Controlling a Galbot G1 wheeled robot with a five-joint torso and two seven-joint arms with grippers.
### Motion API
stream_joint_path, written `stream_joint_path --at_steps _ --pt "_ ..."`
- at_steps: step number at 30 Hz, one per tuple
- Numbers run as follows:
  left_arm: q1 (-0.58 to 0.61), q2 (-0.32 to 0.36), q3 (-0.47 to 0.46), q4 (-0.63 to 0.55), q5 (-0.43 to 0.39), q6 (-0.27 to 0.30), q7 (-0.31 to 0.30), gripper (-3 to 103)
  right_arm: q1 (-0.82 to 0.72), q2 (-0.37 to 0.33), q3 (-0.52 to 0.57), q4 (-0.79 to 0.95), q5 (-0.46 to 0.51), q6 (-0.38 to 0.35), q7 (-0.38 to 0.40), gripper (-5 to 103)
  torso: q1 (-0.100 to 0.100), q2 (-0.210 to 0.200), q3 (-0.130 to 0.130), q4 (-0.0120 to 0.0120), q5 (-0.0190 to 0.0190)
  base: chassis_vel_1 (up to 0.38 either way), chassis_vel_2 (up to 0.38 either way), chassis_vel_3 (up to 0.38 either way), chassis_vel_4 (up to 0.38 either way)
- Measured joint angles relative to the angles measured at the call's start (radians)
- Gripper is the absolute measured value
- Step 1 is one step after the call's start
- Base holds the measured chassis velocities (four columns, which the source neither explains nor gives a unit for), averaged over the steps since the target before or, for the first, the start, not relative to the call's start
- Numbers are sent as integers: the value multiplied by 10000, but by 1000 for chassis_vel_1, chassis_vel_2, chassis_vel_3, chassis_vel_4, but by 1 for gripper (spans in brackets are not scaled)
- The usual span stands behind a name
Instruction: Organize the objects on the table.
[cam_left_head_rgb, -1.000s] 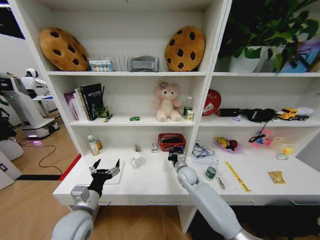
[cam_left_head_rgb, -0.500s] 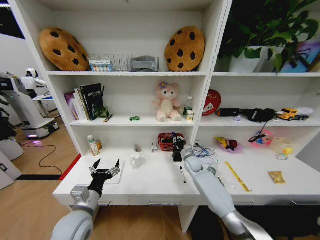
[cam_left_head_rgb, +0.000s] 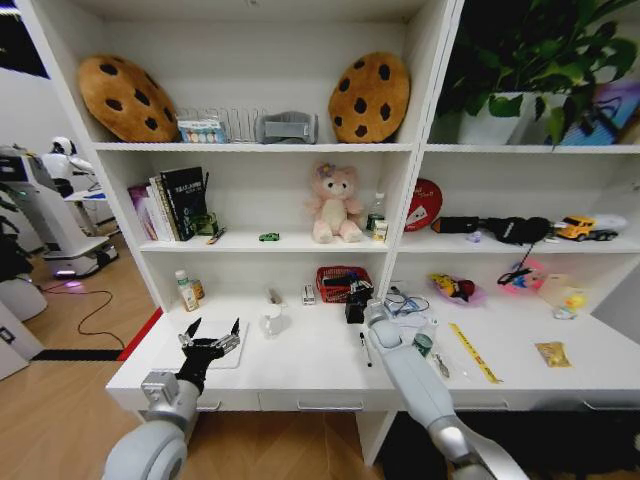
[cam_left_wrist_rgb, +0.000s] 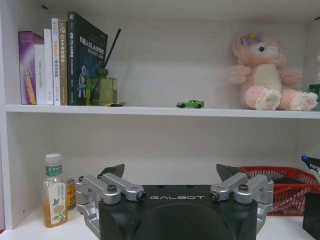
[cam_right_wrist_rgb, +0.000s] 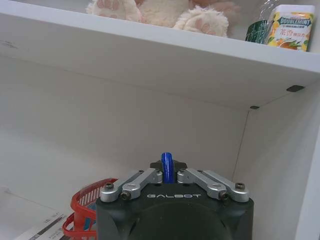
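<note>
Above the far middle of the table (cam_left_head_rgb: 300, 365), the right gripper (cam_left_head_rgb: 356, 298) hangs just beside the red basket (cam_left_head_rgb: 340, 282), its fingers pressed together on a blue-capped pen (cam_right_wrist_rgb: 167, 167) that stands up between them in the right wrist view. The step in hand looks like dropping that pen into the basket. To do it well, the gripper should carry the pen fully over the basket's rim before letting go, keep low under the shelf (cam_right_wrist_rgb: 150, 50) overhead, and open only once the pen's lower end is inside, so it does not bounce out onto the tabletop. The basket is light and could slide if nudged, so a touch on its wall is best avoided.

The right arm reaches forward from the near right, forearm slanting up and far across the table, wrist raised toward the back wall. A second pen (cam_left_head_rgb: 364, 349) lies on the table just left of that forearm, and a green-topped container (cam_left_head_rgb: 423, 343) sits just right of it. The left gripper (cam_left_head_rgb: 210, 338) waits at the near left over a white mat (cam_left_head_rgb: 232, 358), fingers spread wide, holding nothing. A tiny green car (cam_left_wrist_rgb: 190, 104) rests on the middle shelf, left of the pink teddy bear (cam_left_wrist_rgb: 264, 75).
</note>
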Motion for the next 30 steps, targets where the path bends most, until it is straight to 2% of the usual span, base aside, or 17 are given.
stream_joint_path --at_steps 14,22,23,24,27,28,29,30 --pt "0 1 0 0 0 0 0 100 207 176 -28 -383 -156 74 8 8 0 0 0 -3 0 0 0 0 0" --pt "0 1 0 0 0 0 0 100 57 143 -50 -337 -31 -111 338 8 0 0 0 -3 0 0 0 0 0" --pt "0 0 0 0 0 0 0 100 35 142 -67 -320 -31 -110 383 13 -1 0 0 -3 0 0 0 0 0" --pt "1 0 0 0 0 0 0 100 23 133 -100 -285 -30 -79 423 24 -1 0 0 -3 0 0 0 0 0" --pt "0 0 0 1 0 0 0 100 12 98 -174 -171 -33 -64 493 29 0 0 0 -2 0 0 0 0 0" --pt "0 0 0 0 0 0 0 100 -11 55 -244 -43 -33 -80 598 40 0 0 -1 -2 0 0 0 0 0" --pt "0 0 0 0 0 0 0 100 -11 55 -244 -43 -33 -80 598 40 0 0 -1 -2 0 0 0 0 0" --pt "0 0 0 0 0 0 0 100 -58 3 -310 142 -33 -137 759 46 0 0 0 -2 0 0 0 0 0"
